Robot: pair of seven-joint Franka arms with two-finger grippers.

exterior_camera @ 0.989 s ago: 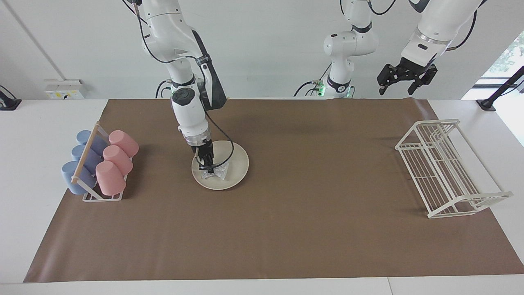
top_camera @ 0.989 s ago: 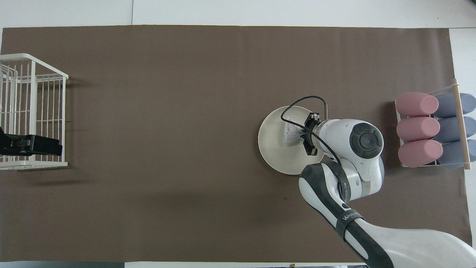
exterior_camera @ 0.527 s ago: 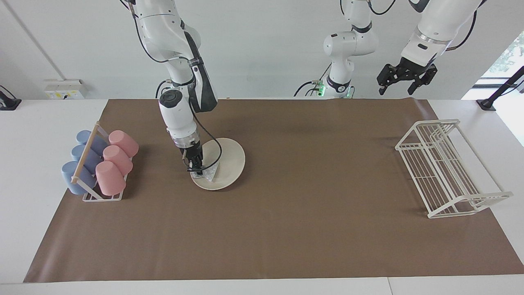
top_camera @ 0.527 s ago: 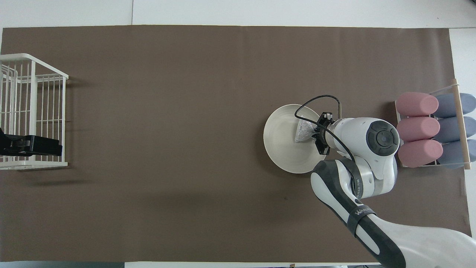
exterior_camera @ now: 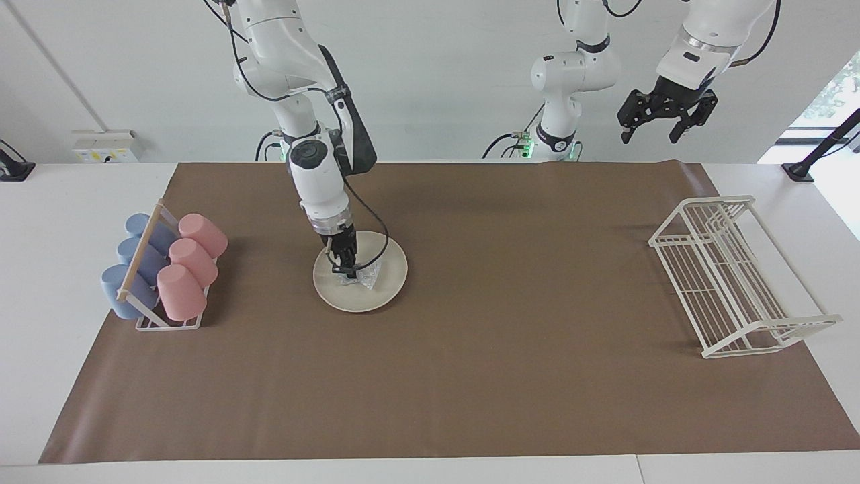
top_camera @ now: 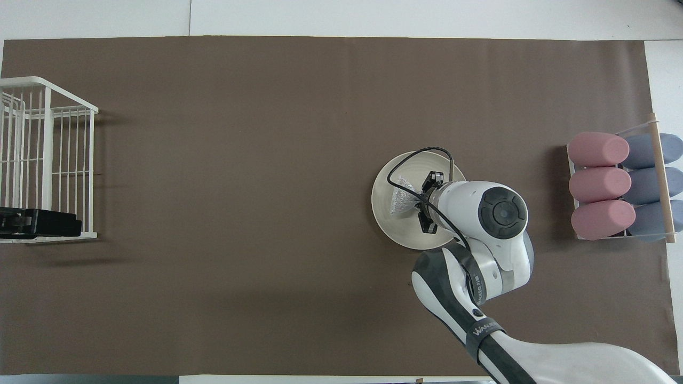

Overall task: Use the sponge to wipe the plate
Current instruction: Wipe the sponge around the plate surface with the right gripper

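One right gripper [exterior_camera: 349, 271] down, pinching sponge [exterior_camera: 363, 277] onto plate [exterior_camera: 386, 275].

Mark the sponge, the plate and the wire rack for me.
Silvery glittery sponge [exterior_camera: 363, 276], facing view, its exposed corner.
Round cream-white plate [exterior_camera: 390, 271], facing view, bare rim.
White wire rack [exterior_camera: 732, 282], facing view, sloping shelf.

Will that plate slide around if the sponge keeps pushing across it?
Probably a little. The plate lies flat and loose on the smooth brown mat with nothing bracing it. It looks rigid and shallow, so sliding seems likelier than tipping. The sponge in the right pincer looks soft and crumpled, so pushes are probably gentle.
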